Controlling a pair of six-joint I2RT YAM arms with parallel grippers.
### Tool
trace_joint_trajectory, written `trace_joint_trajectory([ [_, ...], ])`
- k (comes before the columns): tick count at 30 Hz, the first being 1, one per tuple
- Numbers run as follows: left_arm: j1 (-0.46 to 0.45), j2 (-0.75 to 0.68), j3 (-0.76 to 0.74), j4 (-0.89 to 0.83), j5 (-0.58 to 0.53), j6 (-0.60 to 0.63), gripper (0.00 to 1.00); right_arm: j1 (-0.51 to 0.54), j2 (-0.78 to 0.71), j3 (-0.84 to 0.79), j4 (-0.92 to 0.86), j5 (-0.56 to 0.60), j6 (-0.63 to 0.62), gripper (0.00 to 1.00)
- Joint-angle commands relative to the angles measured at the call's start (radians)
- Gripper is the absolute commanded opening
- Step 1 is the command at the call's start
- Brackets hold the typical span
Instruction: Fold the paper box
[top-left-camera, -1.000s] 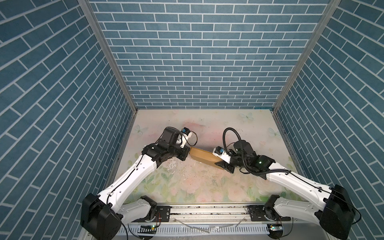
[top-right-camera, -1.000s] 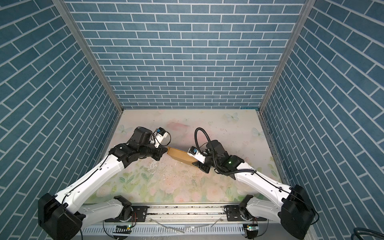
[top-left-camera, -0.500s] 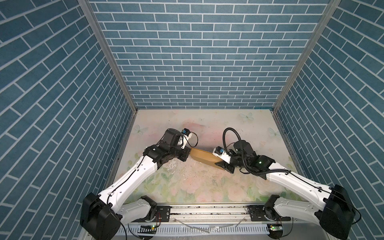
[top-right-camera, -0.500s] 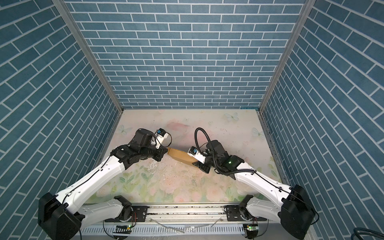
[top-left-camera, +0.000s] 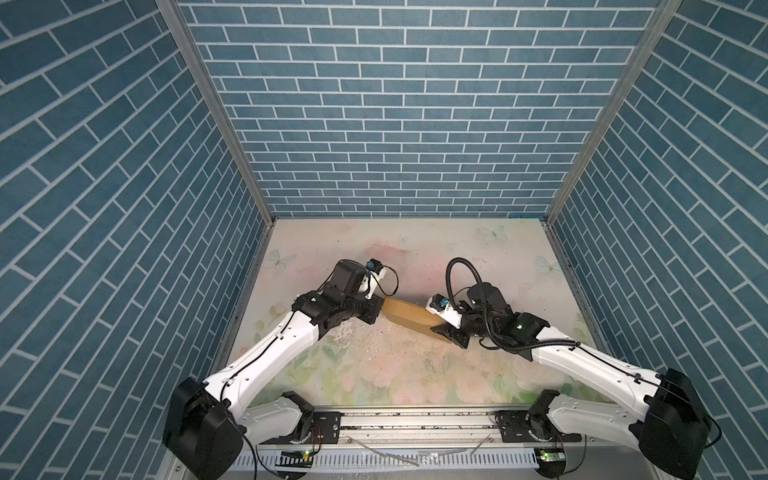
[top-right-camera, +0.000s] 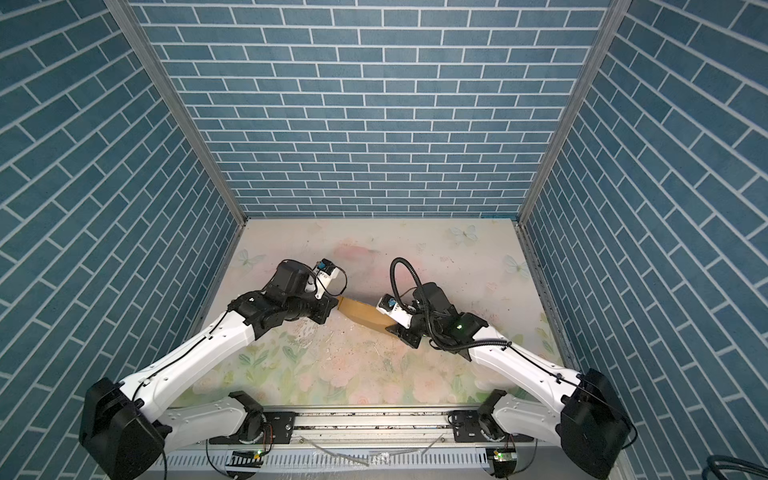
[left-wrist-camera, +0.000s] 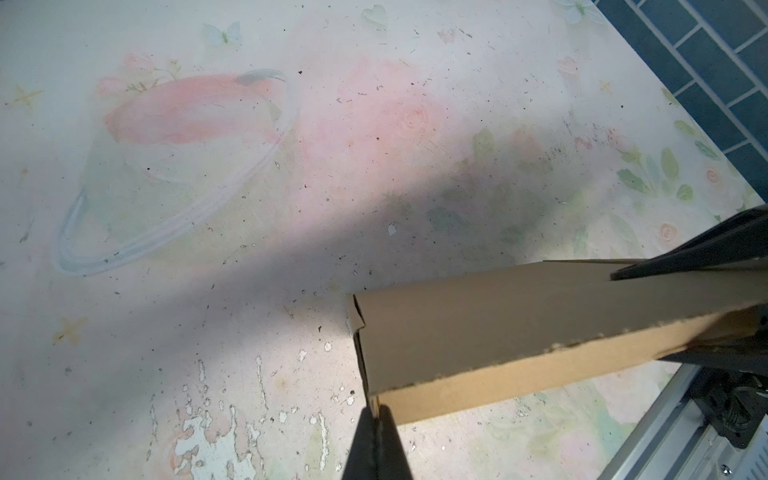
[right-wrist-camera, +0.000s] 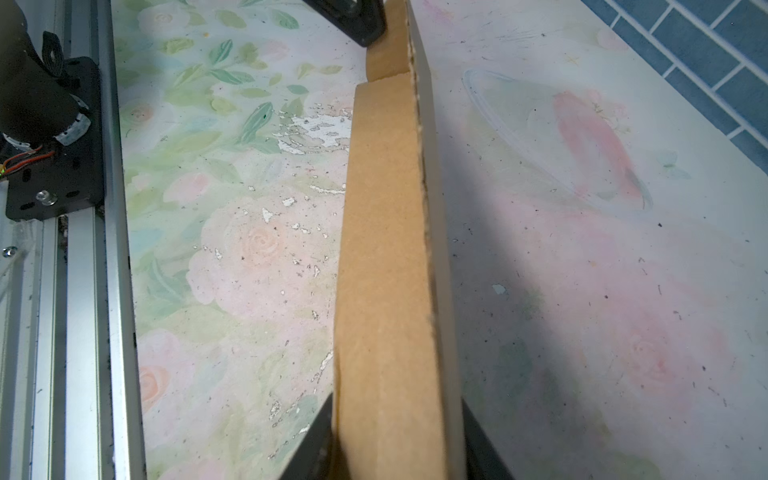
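Paper box (top-left-camera: 409, 318) plain brown; table (top-left-camera: 395, 374) pastel floral print; walls (top-left-camera: 395, 104) blue brick.

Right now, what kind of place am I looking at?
Probably a robot lab cell: a left arm and right arm on an aluminium rail, brick-print walls, and a worn floral tabletop.

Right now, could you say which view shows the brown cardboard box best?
Right wrist view: the brown cardboard box spans it lengthwise, close up. Left wrist cuts off one end; both top views, a distant sliver.
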Motion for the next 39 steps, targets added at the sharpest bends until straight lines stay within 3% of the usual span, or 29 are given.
trace_joint_trajectory([
  [1,-0.011,0.015,-0.023,0.011,-0.005,-0.011,0.01,-0.001,-0.029,-0.018,0.09,-0.028,0.011,0.16],
  [15,-0.018,0.067,-0.033,0.066,0.003,-0.023,0.0,-0.008,-0.031,-0.049,0.117,-0.025,0.031,0.16],
  [23,-0.019,0.079,-0.029,0.082,-0.004,-0.029,0.0,-0.01,-0.038,-0.055,0.113,-0.013,0.032,0.22],
  [30,-0.019,0.105,0.003,0.063,-0.02,-0.037,0.0,-0.011,-0.049,-0.062,0.11,0.003,0.036,0.29],
  [39,-0.019,0.143,0.074,0.003,-0.043,-0.049,0.0,-0.012,-0.042,-0.077,0.127,0.001,0.044,0.28],
])
